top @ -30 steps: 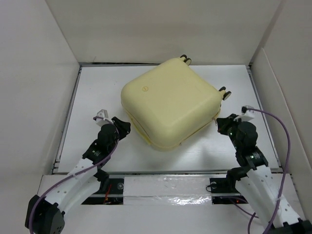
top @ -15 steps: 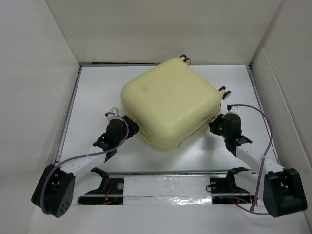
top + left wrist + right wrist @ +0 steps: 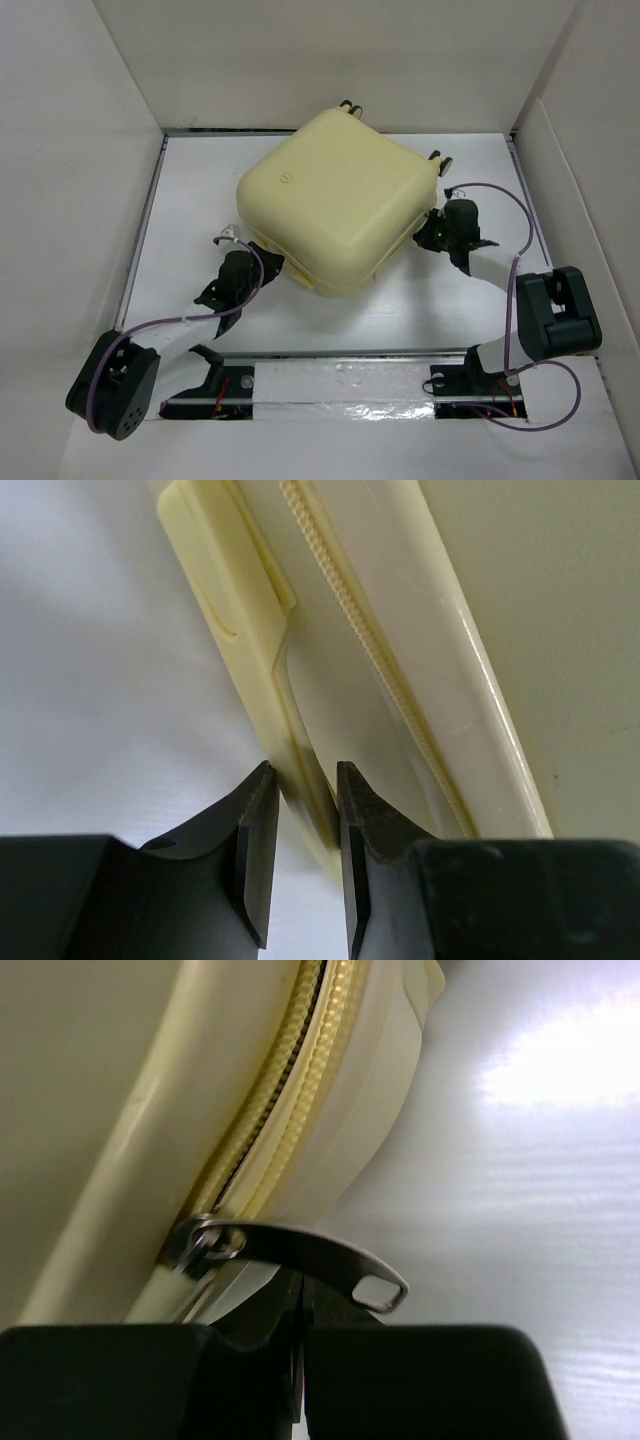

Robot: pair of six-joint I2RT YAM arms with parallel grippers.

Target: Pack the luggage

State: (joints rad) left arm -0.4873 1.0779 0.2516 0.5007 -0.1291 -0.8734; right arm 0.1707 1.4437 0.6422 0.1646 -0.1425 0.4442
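The luggage (image 3: 335,200), a pale yellow hard-shell suitcase, lies closed on the white table (image 3: 190,190), its wheels (image 3: 441,160) at the far right. My left gripper (image 3: 268,264) is at its near-left side. In the left wrist view the left gripper (image 3: 305,785) is closed around the thin yellow side handle (image 3: 235,630), beside the zipper teeth (image 3: 350,600). My right gripper (image 3: 427,238) is at the suitcase's right side. In the right wrist view the right gripper (image 3: 300,1290) is shut and empty at the metal zipper pull (image 3: 320,1255), which hangs from the zipper (image 3: 285,1100).
White walls (image 3: 90,120) enclose the table on the left, back and right. A metal rail (image 3: 340,380) runs along the near edge between the arm bases. Bare table surface (image 3: 380,320) lies in front of the suitcase.
The suitcase has shifted toward the back and left. My right arm has reached farther forward along its right side. My left gripper has stayed at the near-left side.
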